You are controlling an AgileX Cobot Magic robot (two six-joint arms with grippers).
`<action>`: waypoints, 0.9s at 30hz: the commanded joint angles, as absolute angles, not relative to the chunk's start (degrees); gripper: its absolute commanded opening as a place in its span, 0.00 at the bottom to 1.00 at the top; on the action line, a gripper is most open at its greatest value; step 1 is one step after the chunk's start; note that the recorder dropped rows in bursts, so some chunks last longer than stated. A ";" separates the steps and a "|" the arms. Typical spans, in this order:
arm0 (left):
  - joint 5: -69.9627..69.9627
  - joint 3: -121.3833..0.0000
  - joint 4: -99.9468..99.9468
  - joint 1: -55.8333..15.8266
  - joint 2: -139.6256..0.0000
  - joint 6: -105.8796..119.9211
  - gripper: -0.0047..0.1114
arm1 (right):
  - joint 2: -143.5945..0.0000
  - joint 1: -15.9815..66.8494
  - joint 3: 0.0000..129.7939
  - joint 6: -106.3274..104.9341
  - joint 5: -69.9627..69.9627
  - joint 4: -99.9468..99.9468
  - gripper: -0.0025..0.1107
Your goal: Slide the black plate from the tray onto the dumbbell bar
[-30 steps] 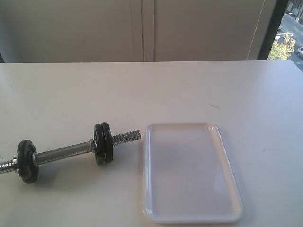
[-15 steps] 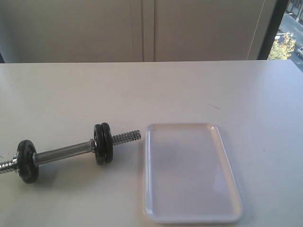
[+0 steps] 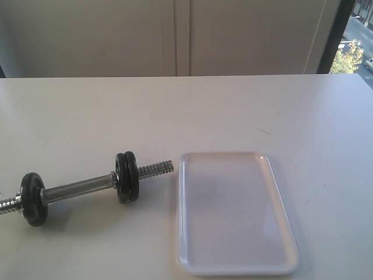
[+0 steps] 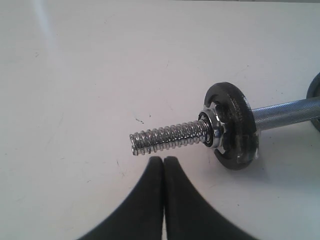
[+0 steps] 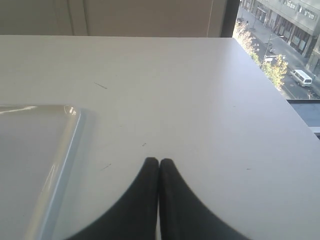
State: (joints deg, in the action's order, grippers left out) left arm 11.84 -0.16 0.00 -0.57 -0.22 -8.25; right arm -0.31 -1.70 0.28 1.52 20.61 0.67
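Note:
The white tray [image 3: 233, 265] lies on the table with nothing on it; its corner also shows in the right wrist view, tray [image 5: 71, 131]. Left of it lies the dumbbell bar [image 3: 78, 189]. Two black discs sit pressed together near its threaded end, and the outer one, nearer the tray, is the black plate [image 3: 132, 175]. A single black disc [image 3: 33, 198] sits at the far end. In the left wrist view my left gripper [image 4: 163, 159] is shut and empty, just short of the bar's threaded tip [image 4: 167, 137] and that disc [image 4: 235, 125]. My right gripper [image 5: 159, 161] is shut and empty beside the tray.
The white table [image 3: 186, 111] runs back to a pale wall. Its right edge [image 5: 280, 95] drops off by a window over a street. Neither arm shows in the exterior view.

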 commanded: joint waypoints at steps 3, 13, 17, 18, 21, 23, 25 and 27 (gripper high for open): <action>11.67 0.00 0.33 -1.43 0.00 -8.63 0.04 | 0.00 0.39 0.00 1.80 19.69 1.20 0.02; 11.67 0.00 0.33 -3.27 0.00 -8.63 0.04 | 0.00 1.08 0.00 1.80 19.69 1.20 0.02; 11.67 0.00 0.33 -3.51 0.00 -8.63 0.04 | 0.00 1.08 0.00 1.80 19.69 1.20 0.02; 11.67 0.00 0.33 -3.51 0.00 -8.63 0.04 | 0.00 1.08 0.00 1.80 19.69 1.20 0.02; 11.67 0.00 0.33 -3.51 0.00 -8.63 0.04 | 0.00 1.07 0.00 1.80 19.69 1.09 0.02; 11.67 0.00 0.33 -3.51 0.00 -8.63 0.04 | 0.00 1.07 0.00 1.97 19.69 1.08 0.02; 11.67 0.00 0.33 -3.51 0.00 -8.63 0.04 | 0.00 1.07 0.00 2.61 19.69 1.08 0.02; 11.67 0.00 0.33 -3.51 0.00 -8.63 0.04 | 0.00 1.07 0.00 2.61 19.69 1.08 0.02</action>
State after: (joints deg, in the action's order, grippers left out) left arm 11.84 -0.16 0.00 -3.19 -0.22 -8.25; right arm -0.31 0.74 0.28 2.18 20.50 0.78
